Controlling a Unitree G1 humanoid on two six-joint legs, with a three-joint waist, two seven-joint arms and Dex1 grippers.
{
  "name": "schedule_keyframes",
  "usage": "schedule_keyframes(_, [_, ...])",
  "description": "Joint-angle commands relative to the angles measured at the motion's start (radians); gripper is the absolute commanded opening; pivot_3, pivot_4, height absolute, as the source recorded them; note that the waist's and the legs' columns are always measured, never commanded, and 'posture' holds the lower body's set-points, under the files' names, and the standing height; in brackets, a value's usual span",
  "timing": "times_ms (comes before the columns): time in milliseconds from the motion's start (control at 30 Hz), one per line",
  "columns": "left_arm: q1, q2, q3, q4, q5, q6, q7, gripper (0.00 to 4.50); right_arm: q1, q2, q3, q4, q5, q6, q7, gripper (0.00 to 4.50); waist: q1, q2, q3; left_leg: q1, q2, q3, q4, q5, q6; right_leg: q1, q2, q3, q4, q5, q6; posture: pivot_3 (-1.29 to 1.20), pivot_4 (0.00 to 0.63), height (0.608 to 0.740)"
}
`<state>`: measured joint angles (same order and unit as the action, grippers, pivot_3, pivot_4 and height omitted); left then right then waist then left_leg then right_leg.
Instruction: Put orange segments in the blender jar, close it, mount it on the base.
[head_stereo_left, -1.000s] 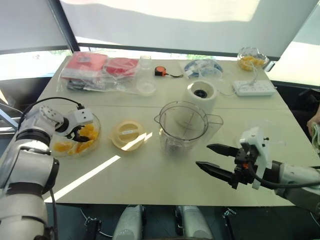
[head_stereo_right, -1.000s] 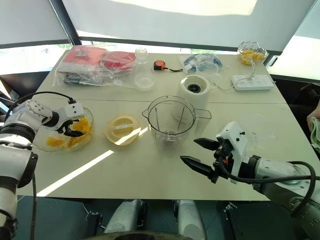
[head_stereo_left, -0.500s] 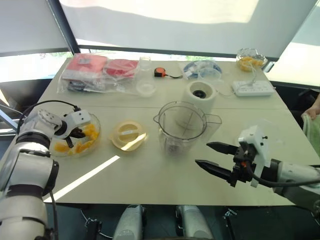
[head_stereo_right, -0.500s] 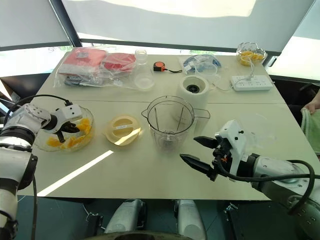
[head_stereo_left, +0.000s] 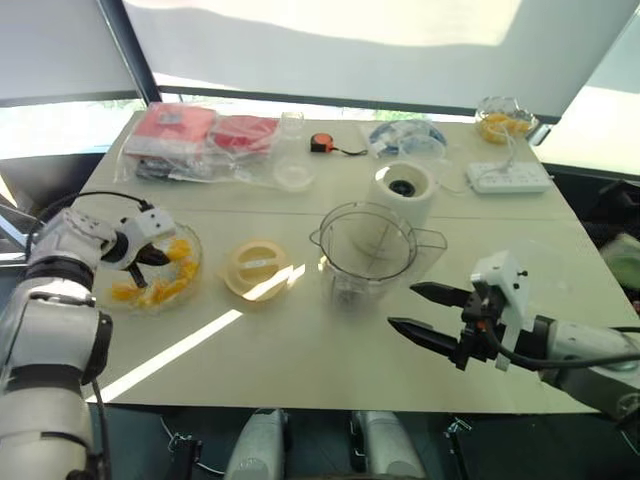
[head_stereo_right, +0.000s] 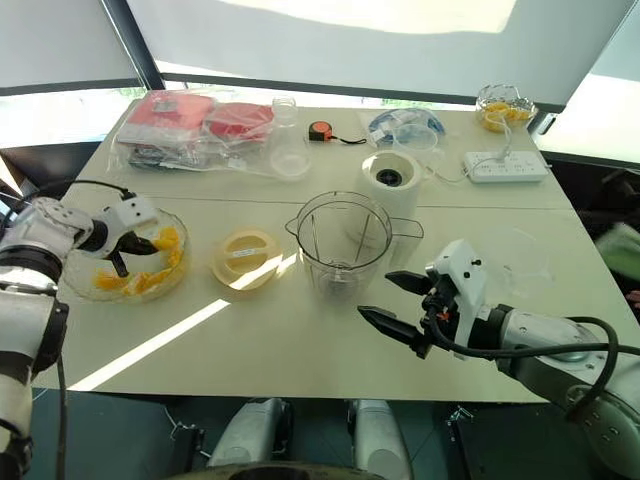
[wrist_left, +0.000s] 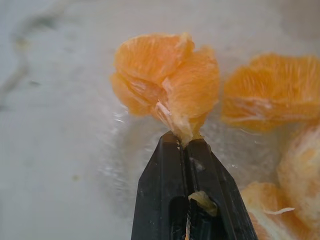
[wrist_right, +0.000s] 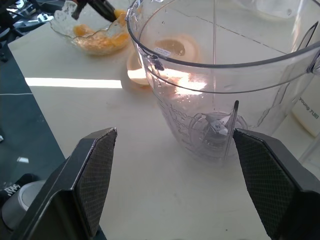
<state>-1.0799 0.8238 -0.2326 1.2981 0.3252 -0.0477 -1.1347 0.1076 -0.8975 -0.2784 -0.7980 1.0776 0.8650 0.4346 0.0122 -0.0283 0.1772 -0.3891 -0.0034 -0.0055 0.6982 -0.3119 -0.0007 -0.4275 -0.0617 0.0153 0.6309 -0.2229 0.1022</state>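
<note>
- L end effector (wrist_left: 182, 142) closed on orange segment (wrist_left: 167, 82), just above glass bowl (head_stereo_left: 190, 262) w/ more segments.
- R end effector (head_stereo_left: 428, 312) open, empty, beside blender jar (head_stereo_left: 368, 250) mid-table (head_stereo_left: 300, 350); base (head_stereo_left: 403, 192) behind jar.

Left gripper (head_stereo_left: 150, 260): two slim black fingers (wrist_left: 160, 200), smooth and matte, tapering to a narrow tip, with a long slot moulded into the inner side. Directly behind the claw, a small white boxy block (head_stereo_left: 155, 222); behind that, a thin black cable (head_stereo_left: 90, 200) arching back over rounded, glossy grey-white arm segments (head_stereo_left: 55, 330) split by dark bands.

Right gripper (head_stereo_left: 402, 307): longer black pointed fingers, with broad pads (wrist_right: 97, 175) covered in a fine cross-hatched grid. At the finger roots, a small orange-red spot. Behind the claw, a white angular housing (head_stereo_left: 500, 285), then a black cable (head_stereo_left: 560, 362) trailing back along a pale grey forearm (head_stereo_left: 590, 345).
</note>
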Motion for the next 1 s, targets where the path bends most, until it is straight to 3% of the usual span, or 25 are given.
schedule_keyframes(33, [-0.08,0.08,0.037,-0.031,-0.031,-0.03,-0.121,0.01,-0.008,0.014,0.006,0.01,-0.027,-0.028,0.025,3.9,-0.001,0.0,0.0,0.0,0.0,0.0,0.0,0.0,0.0,0.0,0.0,0.0,0.0,0.0,0.0,0.0,0.15,0.74])
schedule_keyframes(533, [-0.04,0.169,0.067,-0.055,-0.06,-0.08,-0.268,0.01,0.026,0.054,-0.013,0.052,-0.077,-0.044,0.083,3.9,-0.003,0.0,0.0,0.0,0.0,0.001,0.0,-0.001,0.002,0.0,0.0,0.0,0.0,0.0,0.0,0.0,0.15,0.74])
schedule_keyframes(767, [-0.033,0.207,0.175,-0.158,-0.218,-0.002,-0.466,0.01,0.133,0.034,-0.151,0.077,-0.079,-0.039,0.134,3.9,0.001,-0.001,0.0,-0.001,0.0,0.001,0.0,-0.001,0.002,0.0,-0.001,0.0,0.0,0.0,0.0,0.0,0.15,0.74])
schedule_keyframes(1000, [-0.006,0.227,0.092,-0.498,-0.495,0.19,-0.48,0.01,0.184,0.053,-0.231,0.098,-0.082,-0.044,0.137,3.9,-0.001,-0.001,0.0,0.0,0.0,0.001,0.0,-0.001,0.001,0.0,0.0,0.001,0.0,0.0,0.0,0.0,0.15,0.74])
